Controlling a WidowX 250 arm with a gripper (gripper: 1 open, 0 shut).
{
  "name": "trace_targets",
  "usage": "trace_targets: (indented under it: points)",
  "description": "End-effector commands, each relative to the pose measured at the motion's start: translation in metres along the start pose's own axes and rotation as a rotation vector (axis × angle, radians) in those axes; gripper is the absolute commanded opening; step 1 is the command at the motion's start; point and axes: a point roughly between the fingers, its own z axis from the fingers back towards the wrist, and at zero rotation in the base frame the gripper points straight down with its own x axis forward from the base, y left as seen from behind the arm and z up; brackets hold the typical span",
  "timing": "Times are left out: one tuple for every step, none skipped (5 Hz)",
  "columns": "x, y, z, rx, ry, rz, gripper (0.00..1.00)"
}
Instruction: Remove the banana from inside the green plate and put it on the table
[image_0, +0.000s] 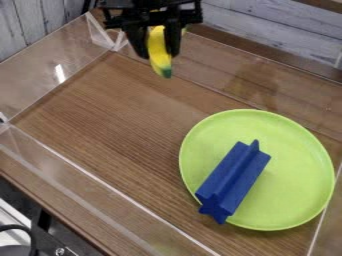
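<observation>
The gripper (159, 40) hangs near the far edge of the table (107, 120), its dark fingers clamped on the banana (159, 50). The banana hangs nearly upright between them, its lower tip pointing down at the wood, clear of the surface. The green plate (297, 160) sits well apart toward the near right corner, with only a blue block (234, 178) lying across it. Low clear walls (40, 60) run along the table's edge.

The table (120, 120) is brown wood grain with low clear walls. On it, at lower right of the frame, lies the green plate (301, 150).
</observation>
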Motion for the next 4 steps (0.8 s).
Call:
trace_targets:
  points:
    - [0.009,0.010,-0.009,0.002,-0.042,-0.033,0.00]
    - [0.011,0.019,-0.027,0.008,-0.056,-0.061,0.00]
    - [0.012,0.025,-0.045,0.017,-0.064,-0.087,0.00]
    - [0.011,0.030,-0.064,0.029,-0.070,-0.108,0.00]
